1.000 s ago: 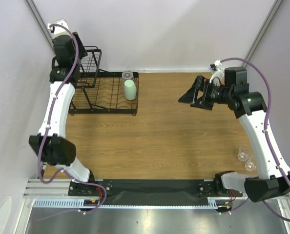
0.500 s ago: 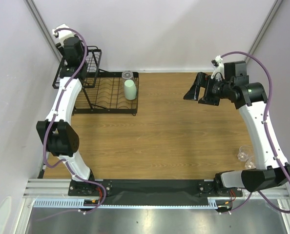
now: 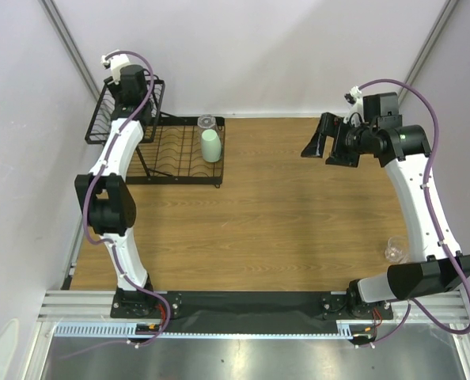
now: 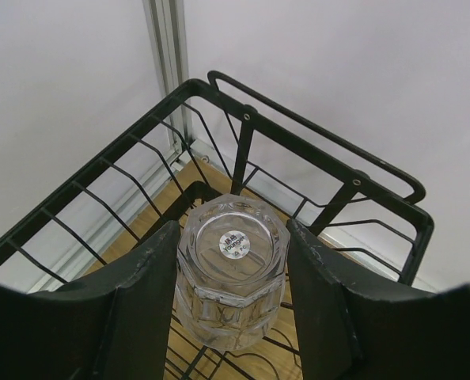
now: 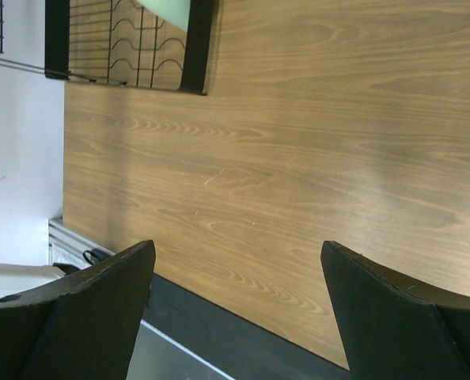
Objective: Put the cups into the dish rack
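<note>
My left gripper (image 3: 132, 85) is over the raised wire basket (image 3: 99, 127) of the black dish rack (image 3: 172, 180) at the far left. In the left wrist view it (image 4: 233, 265) is shut on a clear glass cup (image 4: 232, 277), held bottom up inside the basket's rim (image 4: 314, 142). A mint-green tumbler (image 3: 210, 146) stands upside down on the plate tray, with a clear cup (image 3: 206, 123) behind it. Another clear cup (image 3: 394, 250) stands at the table's right edge. My right gripper (image 3: 327, 142) is open and empty, high over the table's right half; it also shows in the right wrist view (image 5: 235, 265).
The rack stands against the back wall in the left corner. The right wrist view shows the tray's corner (image 5: 195, 47), the tumbler's edge (image 5: 165, 9) and the table's near edge with the black base strip (image 5: 243, 332). My right arm's lower link passes beside the cup at the right.
My left gripper has moved down over the raised basket with the glass cup. My right gripper has drifted slightly right and back. One of two cups at the right is now hidden.
</note>
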Motion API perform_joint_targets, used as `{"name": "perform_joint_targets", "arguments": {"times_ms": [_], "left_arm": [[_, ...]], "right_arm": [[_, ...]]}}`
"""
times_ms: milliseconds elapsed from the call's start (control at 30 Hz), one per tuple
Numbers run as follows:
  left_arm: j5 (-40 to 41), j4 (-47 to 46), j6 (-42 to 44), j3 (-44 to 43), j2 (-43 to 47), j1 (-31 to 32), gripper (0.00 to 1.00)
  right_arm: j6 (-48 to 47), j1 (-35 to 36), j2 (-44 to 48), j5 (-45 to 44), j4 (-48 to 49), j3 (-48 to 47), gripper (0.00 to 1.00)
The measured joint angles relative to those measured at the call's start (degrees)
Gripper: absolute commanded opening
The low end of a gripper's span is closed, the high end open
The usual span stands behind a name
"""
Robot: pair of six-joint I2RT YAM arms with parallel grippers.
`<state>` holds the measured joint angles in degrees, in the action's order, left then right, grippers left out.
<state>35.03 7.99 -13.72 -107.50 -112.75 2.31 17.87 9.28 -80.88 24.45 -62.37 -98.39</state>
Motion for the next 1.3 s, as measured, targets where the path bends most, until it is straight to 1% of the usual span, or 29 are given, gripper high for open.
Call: {"name": "perform_joint_targets", "arguments": {"times_ms": [100, 167, 300, 333, 533, 600, 633, 700, 800, 967, 1000, 1067, 1100, 1167, 1200, 1267, 1300], "left_arm": [[0.4, 0.8, -0.4, -1.6, -1.4, -0.2, 0.01], [0.4, 1.1, -0.9, -2.8, -2.3, -0.3, 0.03], [0.4, 1.6, -2.4, -3.3, -3.2, -0.9, 0.05], [0.4, 1.8, -2.8, -3.3, -3.4, -1.0, 0.08], [0.3, 1.7, -3.9, -3.3, -3.7, -1.7, 0.15], [0.3, 1.5, -4.3, -3.3, -3.8, -1.7, 0.20], [0.3, 1.6, -4.4, -3.3, -3.8, -1.7, 0.25], [0.3, 1.5, -4.7, -3.3, -3.9, -1.7, 0.26], [0.4, 1.6, -4.9, -3.3, -4.3, -1.7, 0.30], [0.4, 1.0, -4.9, -3.4, -5.5, -1.7, 0.31], [0.4, 1.0, -4.9, -3.4, -5.5, -1.7, 0.33], [0.4, 1.0, -4.9, -3.5, -5.5, -1.7, 0.37], [0.4, 1.0, -4.9, -3.5, -5.5, -1.7, 0.46], [0.4, 1.0, -4.9, -3.5, -5.5, -1.7, 0.54], [0.4, 1.0, -4.9, -3.5, -5.5, -1.7, 0.60], [0.4, 1.2, -5.1, -3.5, -5.5, -1.7, 0.68], [0.4, 1.6, -5.3, -3.5, -5.5, -1.7, 0.74]], "right_arm": [[0.0, -0.8, -0.1, 0.0, 0.0, -0.1, 0.93], [0.0, -1.2, -0.2, -0.1, 0.0, -0.1, 0.93], [0.0, -1.6, -0.5, -0.1, 0.0, -0.1, 0.93], [0.0, -1.7, -0.6, -0.1, 0.0, -0.1, 0.93], [0.0, -1.9, -1.2, 0.0, 0.0, -0.1, 0.93], [0.0, -2.0, -1.4, 0.0, 0.0, -0.1, 0.94], [0.0, -2.0, -1.5, 0.0, 0.0, -0.1, 0.94], [0.0, -2.0, -1.6, 0.0, 0.1, -0.1, 0.94], [0.0, -2.0, -2.0, 0.0, 0.1, -0.1, 0.93], [0.1, -2.0, -2.3, 0.0, 0.1, -0.1, 0.94], [0.1, -2.0, -2.3, 0.0, 0.1, -0.1, 0.94], [0.1, -2.0, -2.3, 0.0, 0.2, -0.1, 0.94], [0.1, -2.0, -2.3, 0.0, 0.2, -0.1, 0.94], [0.4, -2.0, -2.3, 0.0, 0.3, -0.1, 0.94], [0.5, -2.0, -2.3, 0.0, 0.4, -0.1, 0.94], [0.5, -2.0, -2.3, 0.0, 0.5, -0.1, 0.94], [0.6, -2.0, -2.3, 0.0, 0.5, -0.1, 0.94]]}}
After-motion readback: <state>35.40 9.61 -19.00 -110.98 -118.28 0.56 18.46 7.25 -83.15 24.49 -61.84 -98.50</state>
